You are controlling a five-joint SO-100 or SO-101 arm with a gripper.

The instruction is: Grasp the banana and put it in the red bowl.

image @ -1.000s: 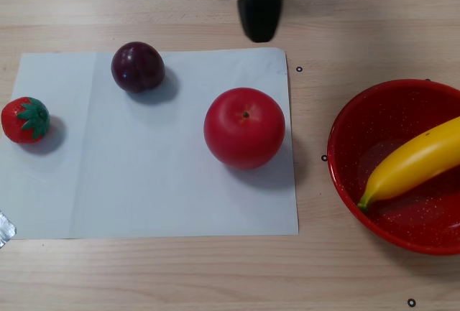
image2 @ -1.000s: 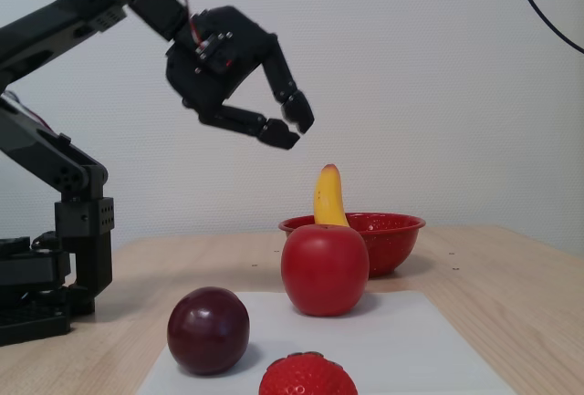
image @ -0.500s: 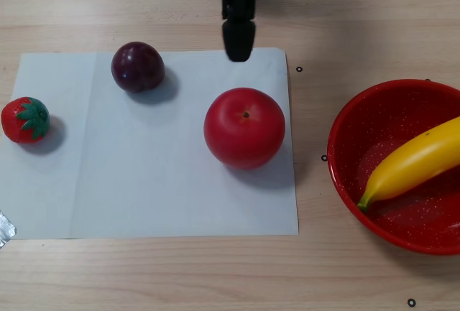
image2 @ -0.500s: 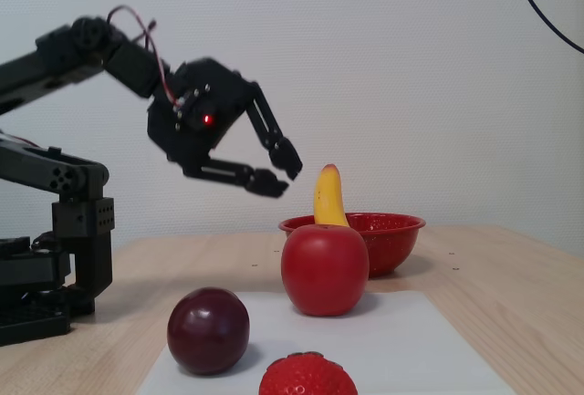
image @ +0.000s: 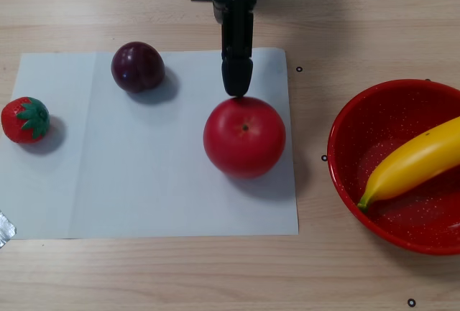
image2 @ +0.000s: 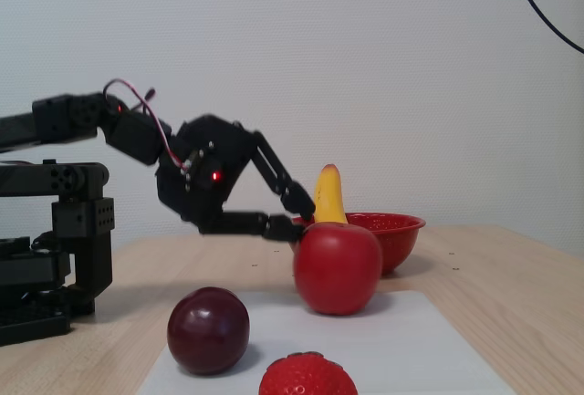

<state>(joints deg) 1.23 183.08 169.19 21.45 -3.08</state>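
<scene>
Lying across the red bowl (image: 374, 128) at the right edge of the other view, the banana (image: 413, 161) looks glossy, rigid and likely light; its slimmer stem end seems the surest hold. Gripper (image2: 297, 214) sits at centre, fingers parted, touching the apple (image: 244, 137) and grasping nothing. No brands, labels or writing are legible.

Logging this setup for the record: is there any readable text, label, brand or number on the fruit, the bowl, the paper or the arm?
None readable in either view.
The banana, red bowl, apple and paper are unmarked.
The gripper shows only a red light, no lettering.
</scene>
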